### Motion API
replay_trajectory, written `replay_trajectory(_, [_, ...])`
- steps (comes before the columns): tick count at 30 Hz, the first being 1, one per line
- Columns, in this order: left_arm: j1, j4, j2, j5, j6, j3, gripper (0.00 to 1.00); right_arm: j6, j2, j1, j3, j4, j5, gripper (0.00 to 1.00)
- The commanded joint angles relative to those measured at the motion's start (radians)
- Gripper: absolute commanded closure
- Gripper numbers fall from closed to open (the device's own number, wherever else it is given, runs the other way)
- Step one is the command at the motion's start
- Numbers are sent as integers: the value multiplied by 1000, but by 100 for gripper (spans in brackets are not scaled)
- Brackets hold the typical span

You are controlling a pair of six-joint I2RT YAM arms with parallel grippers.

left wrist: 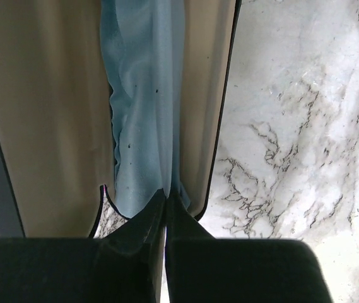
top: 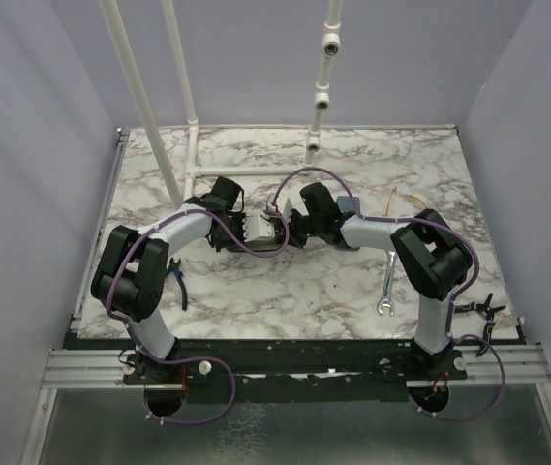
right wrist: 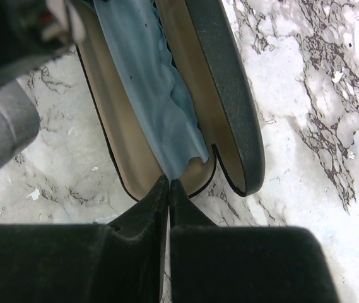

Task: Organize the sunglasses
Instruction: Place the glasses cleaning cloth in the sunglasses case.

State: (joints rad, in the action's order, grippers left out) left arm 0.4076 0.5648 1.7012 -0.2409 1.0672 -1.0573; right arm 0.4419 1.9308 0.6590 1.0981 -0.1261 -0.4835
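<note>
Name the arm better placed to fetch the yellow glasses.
Right: both jaws pinch the blue cloth, but the yellow glasses lie beside the right arm, across the open case from the left.

yellow-orange sunglasses (top: pixel 401 201) lie beyond the right arm (top: pixel 372 231), near what may be a dark case (top: pixel 273 250).

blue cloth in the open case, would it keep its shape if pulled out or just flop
Likely floppy: the blue cloth lies in soft folds with a wavy edge inside the case, so it would probably drape. It looks thin, so probably very light. Pushed, it would likely bunch up rather than slide whole.
</note>
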Motion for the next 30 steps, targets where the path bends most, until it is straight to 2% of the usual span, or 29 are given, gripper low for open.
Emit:
replay_trajectory(1, [65,-6,29,-31,106,19,94,26,30,80,23,-1,4,93])
replay_trajectory(4, [66,-8,28,-31,106,22,88,23,25,80,18,-1,-2,86])
replay_trajectory(7, [66,-8,18,-31,110,30,74,21,19,80,16,-1,-11,79])
replay_trajectory(13, [66,-8,-30,-42,130,55,63,16,-10,80,13,19,-46,71])
replay_trajectory(22, [67,-8,-40,-40,134,67,60,-39,-119,56,-46,14,-121,61])
replay_trajectory(27, [68,-9,-48,-38,135,76,59,-155,-174,-30,-105,-114,-230,57])
replay_trajectory(30, [68,-11,-51,-38,138,84,59,-159,-181,-40,-113,-141,-247,53])
